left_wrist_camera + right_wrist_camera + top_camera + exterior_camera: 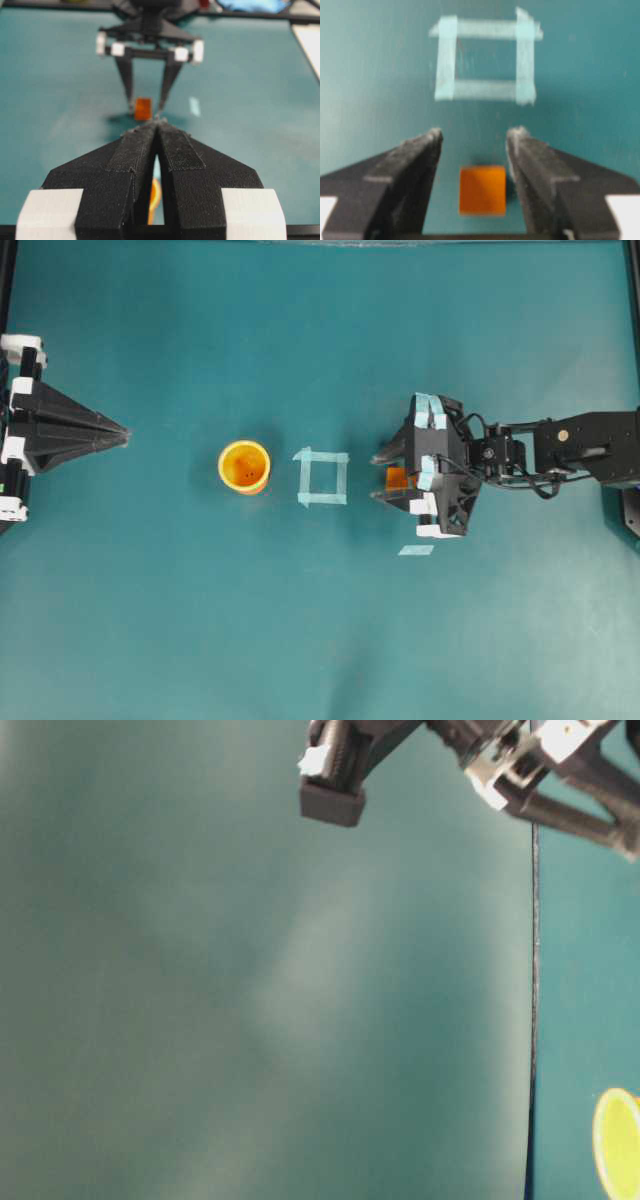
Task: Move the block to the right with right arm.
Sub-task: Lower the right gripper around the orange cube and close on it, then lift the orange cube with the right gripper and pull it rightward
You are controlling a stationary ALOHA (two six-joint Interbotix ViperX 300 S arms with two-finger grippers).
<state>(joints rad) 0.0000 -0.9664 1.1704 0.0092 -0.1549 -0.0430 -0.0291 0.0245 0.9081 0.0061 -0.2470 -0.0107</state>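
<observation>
The small orange block [482,190] rests on the teal table between the spread fingers of my right gripper [476,134], with a gap on each side. From overhead the block [397,478] shows just right of the tape square, between the fingers of the right gripper [380,476], which is open. It also appears far off in the left wrist view as the block [143,108] under the right arm. My left gripper [124,434] sits at the table's left edge, shut and empty, its tips [158,122] pressed together.
A round yellow-orange cup [245,467] stands left of a pale-blue tape square [323,477]. A loose strip of tape [416,550] lies below the right gripper. The table-level view shows mostly blurred teal and parts of an arm [335,780].
</observation>
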